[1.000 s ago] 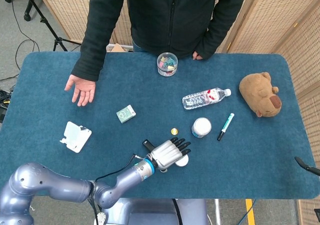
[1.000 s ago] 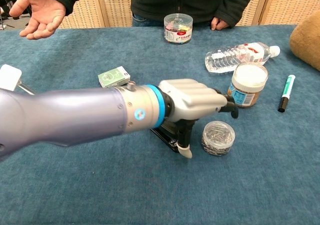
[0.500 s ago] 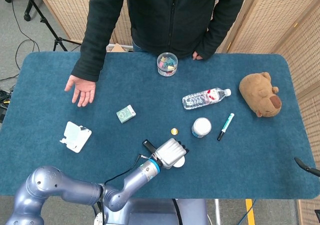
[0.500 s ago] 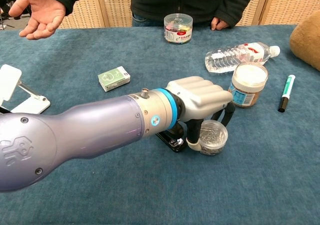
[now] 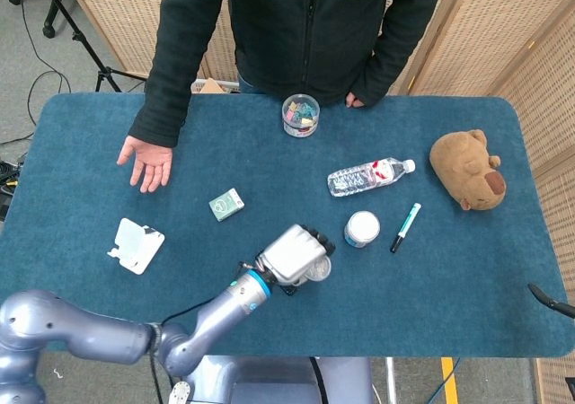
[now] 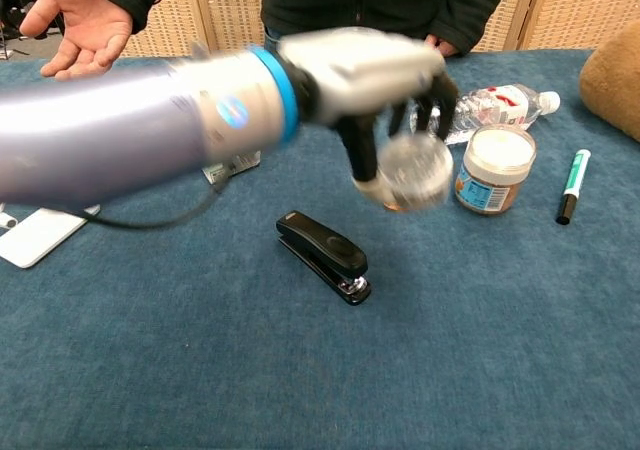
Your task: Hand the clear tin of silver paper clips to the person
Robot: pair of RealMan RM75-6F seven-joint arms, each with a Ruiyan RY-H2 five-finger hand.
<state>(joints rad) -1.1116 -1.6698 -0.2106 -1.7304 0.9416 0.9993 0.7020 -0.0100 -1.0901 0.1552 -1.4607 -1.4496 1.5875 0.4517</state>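
Up off the counter [image 5: 90, 153], the left hand [image 6: 355, 65] grips the clear tin [image 6: 415, 170]; the black stapler [image 6: 325, 256] lies beneath, a white-lidded jar [image 6: 494, 166] at three o'clock. Colored clips fill the tub [image 5: 301, 115] at twelve. The person's palm [image 5: 146, 162] waits at ten o'clock.

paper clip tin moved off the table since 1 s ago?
Yes. The left hand has lifted the clear tin of paper clips off the cloth; it was level with the black stapler, now well above.
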